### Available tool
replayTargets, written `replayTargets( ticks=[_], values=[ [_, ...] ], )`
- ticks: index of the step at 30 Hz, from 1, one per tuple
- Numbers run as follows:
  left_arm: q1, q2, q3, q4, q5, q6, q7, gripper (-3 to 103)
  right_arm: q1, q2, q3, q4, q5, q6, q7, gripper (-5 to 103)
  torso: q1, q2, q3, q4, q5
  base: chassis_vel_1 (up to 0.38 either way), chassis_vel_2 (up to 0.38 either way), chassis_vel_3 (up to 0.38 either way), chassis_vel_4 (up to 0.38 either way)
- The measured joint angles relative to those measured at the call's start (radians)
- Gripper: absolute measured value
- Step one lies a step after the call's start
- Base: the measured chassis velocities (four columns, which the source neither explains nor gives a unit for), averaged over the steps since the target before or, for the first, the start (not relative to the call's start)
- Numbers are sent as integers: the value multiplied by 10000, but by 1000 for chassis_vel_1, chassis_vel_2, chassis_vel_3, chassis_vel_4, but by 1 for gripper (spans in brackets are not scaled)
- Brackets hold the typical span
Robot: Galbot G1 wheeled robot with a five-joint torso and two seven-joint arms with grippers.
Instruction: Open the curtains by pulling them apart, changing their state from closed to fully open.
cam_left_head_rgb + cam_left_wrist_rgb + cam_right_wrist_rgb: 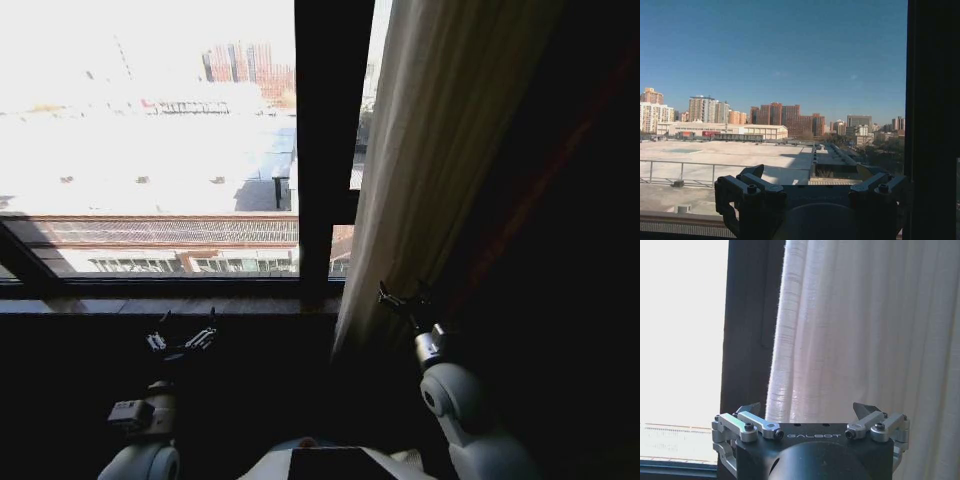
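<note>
One curtain [430,150] of pale pleated fabric hangs bunched at the right of the window, its edge against the dark upright of the frame. My right gripper [403,299] is raised at that curtain's lower edge. In the right wrist view it [807,410] stands open, and the curtain [865,340] hangs just beyond its fingertips [751,407] with nothing between them. My left gripper [183,340] is raised in front of the window glass, apart from any fabric. In the left wrist view it [810,172] is open and faces bare glass.
A dark upright of the window frame [328,150] splits the glass. The sill [150,305] runs across below it, with dark wall underneath. Everything to the right of the curtain is in deep shadow. Rooftops and buildings lie outside.
</note>
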Motion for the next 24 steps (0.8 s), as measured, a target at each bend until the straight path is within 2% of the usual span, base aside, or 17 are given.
replayTargets(
  ticks=[24],
  values=[
    [78,-26,-31,19,2,-69,8,100,38,166,-95,-228,-347,190,-233,100,0,-1,0,1,-1,348,357,-365,-351]
  ],
)
